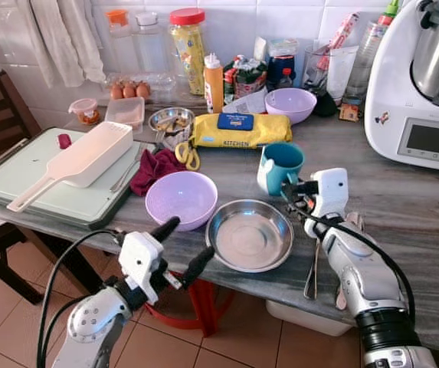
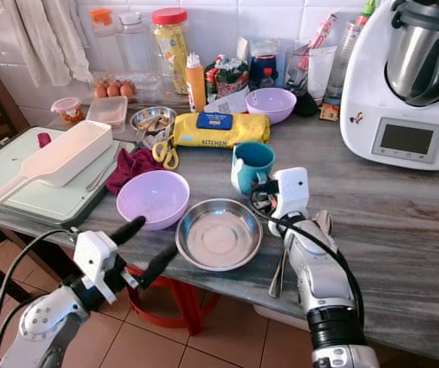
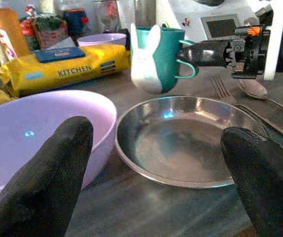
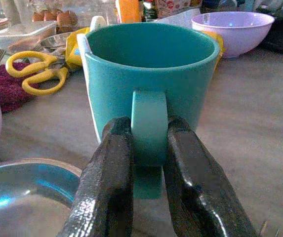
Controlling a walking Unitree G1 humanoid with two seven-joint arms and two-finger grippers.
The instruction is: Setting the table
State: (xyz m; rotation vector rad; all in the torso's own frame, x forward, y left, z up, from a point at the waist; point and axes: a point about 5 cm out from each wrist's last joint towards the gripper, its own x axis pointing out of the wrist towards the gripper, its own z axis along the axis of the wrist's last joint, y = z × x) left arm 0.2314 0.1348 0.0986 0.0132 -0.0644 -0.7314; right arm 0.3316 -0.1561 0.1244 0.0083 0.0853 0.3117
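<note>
Left hand (image 1: pixel 182 244) spread before steel plate (image 1: pixel 250 234); right hand (image 4: pixel 142 148) pinches teal mug's (image 4: pixel 151 84) handle beside purple bowl (image 1: pixel 181 198).

A home kitchen: white wall tiles (image 1: pixel 234 19), eggs (image 1: pixel 129 90), a food processor (image 1: pixel 418 84) on a cluttered worktop (image 1: pixel 403 207).

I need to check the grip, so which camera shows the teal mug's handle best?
The right wrist view: the right gripper pinches the teal mug by its handle, close up. Head views show it smaller; the left wrist view shows it side-on.
</note>
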